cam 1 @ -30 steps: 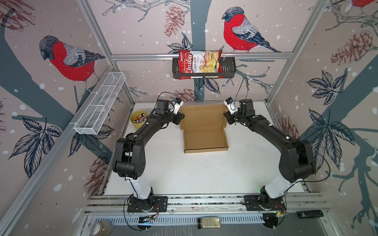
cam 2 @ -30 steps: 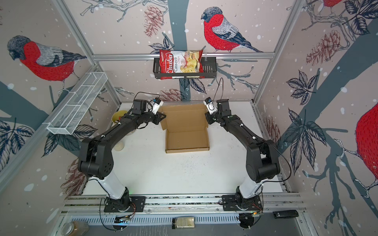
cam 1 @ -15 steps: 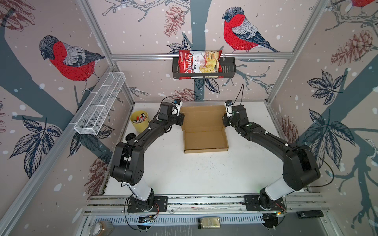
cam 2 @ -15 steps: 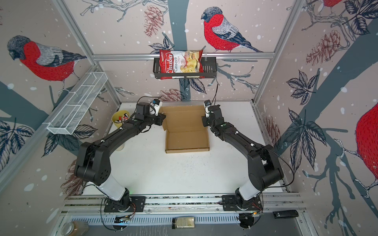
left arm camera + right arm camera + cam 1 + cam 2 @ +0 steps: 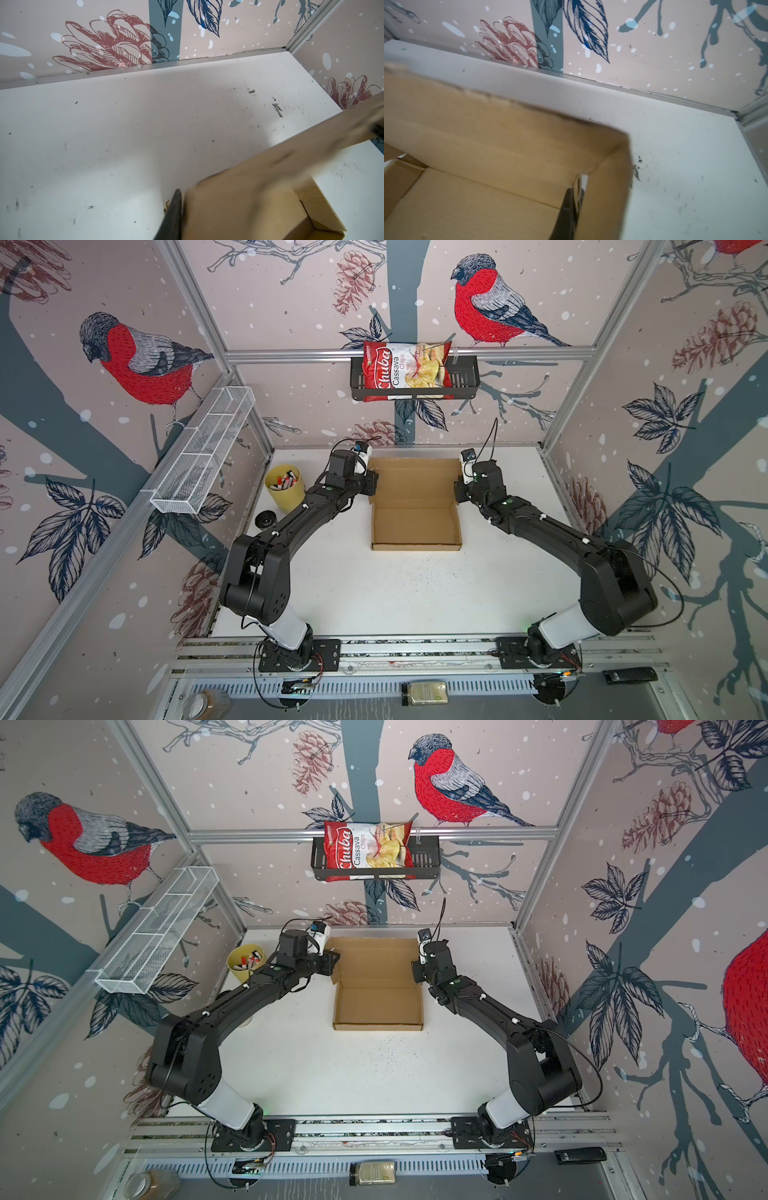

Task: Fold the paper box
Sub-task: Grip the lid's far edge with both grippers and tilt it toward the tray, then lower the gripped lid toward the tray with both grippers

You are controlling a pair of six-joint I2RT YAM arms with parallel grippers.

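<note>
Both arms pulling back toward me along lid sides since half-second-ago frame. I'm seeing paper box (image 5: 415, 526) sitting mid-table (image 5: 415, 597), lid standing open toward far wall. Right gripper (image 5: 572, 197) closed beside lid's side flap. Left gripper (image 5: 371, 489): can't tell. I'm judging lid fold just starting.

Plain brown unprinted paper box (image 5: 415, 526). White table (image 5: 395, 593) with dark specks; yellow cup (image 5: 286, 499). Red chip bag (image 5: 399, 371), pinkish walls (image 5: 299, 398) with red-breasted birds
</note>
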